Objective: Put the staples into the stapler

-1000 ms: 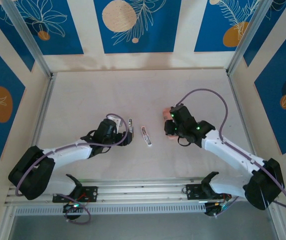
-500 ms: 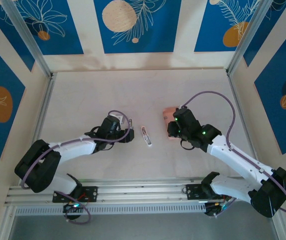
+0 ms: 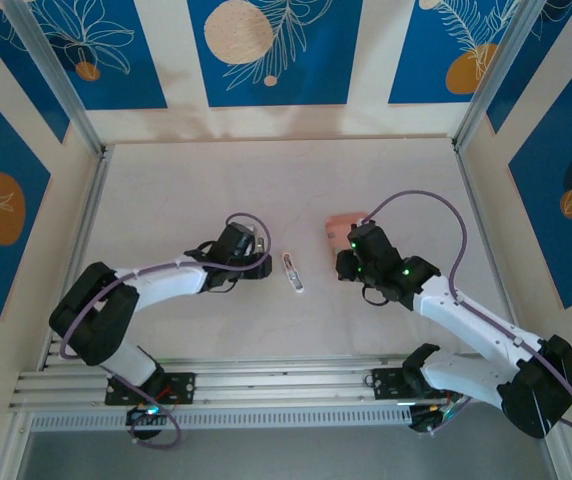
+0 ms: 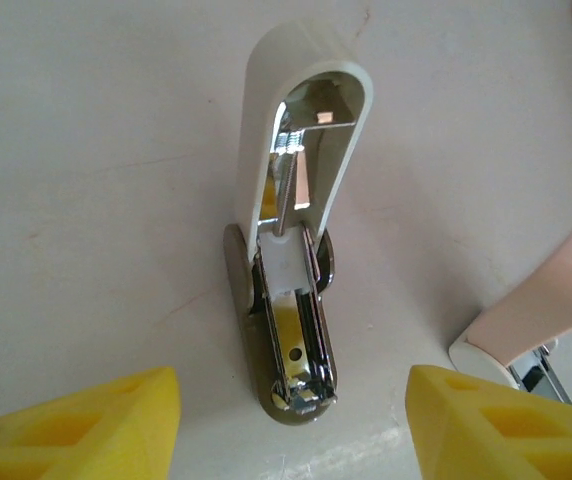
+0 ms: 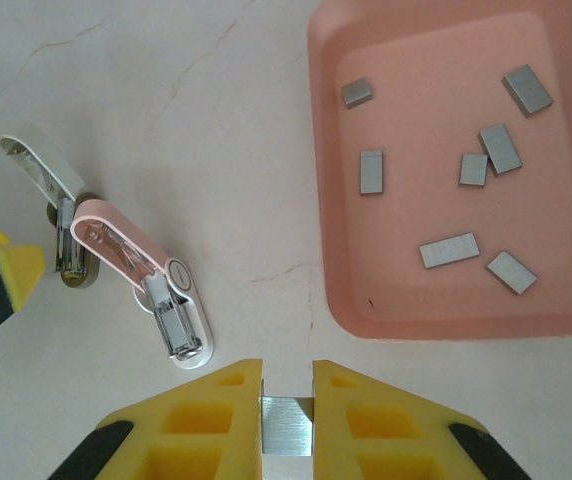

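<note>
Yellow pads of the right claw (image 5: pixel 286 385) pinch one grey staple strip (image 5: pixel 286 428), just outside the pink tray (image 5: pixel 326 250) where the other staples (image 5: pixel 450 250) lie loose. The left claw (image 4: pixel 291 425) stands spread, its fingers (image 4: pixel 86 420) either side of the open white stapler (image 4: pixel 291 250) on the tabletop (image 4: pixel 96 150), the pink stapler (image 5: pixel 146 280) just beside.

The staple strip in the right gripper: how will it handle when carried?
The staple strip, a small flat metal block in the right gripper, is probably stiff and light. Its smooth faces might slip. Flat like those in the pink tray, it shouldn't roll.
</note>
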Motion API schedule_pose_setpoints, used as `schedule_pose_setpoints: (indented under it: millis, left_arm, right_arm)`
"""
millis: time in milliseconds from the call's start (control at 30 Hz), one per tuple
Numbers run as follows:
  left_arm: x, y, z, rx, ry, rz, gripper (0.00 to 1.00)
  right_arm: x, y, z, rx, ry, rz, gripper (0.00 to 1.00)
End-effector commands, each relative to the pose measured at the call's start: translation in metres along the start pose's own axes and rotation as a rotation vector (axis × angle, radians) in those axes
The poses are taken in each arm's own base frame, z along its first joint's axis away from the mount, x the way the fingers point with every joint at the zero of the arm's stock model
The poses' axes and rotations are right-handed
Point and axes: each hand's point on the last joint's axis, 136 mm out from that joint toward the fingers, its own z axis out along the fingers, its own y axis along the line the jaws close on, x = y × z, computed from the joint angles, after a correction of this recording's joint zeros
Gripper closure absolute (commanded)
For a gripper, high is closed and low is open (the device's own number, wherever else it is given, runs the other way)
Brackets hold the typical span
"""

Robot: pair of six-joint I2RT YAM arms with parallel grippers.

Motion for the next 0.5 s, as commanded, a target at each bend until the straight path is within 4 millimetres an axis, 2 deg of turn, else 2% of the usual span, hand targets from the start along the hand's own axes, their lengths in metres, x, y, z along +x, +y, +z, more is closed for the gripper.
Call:
schedule_pose_setpoints:
  millis: [0, 267, 467]
  left_arm:
    - [-0.001, 0.004, 0.003, -0.069, 0.016, 0.009, 0.41]
    - [0.004, 0.007, 0.018, -0.132, 0.04, 0.009, 0.49]
    - [0.004, -0.001, 0.027, -0.132, 0.044, 0.023, 0.49]
  right_arm:
    - [-0.002, 0.002, -0.004, -0.038, -0.025, 0.002, 0.83]
    - [0.001, -0.001, -0.002, -0.05, -0.015, 0.003, 0.83]
    - [0.002, -0.003, -0.001, -0.059, -0.013, 0.007, 0.83]
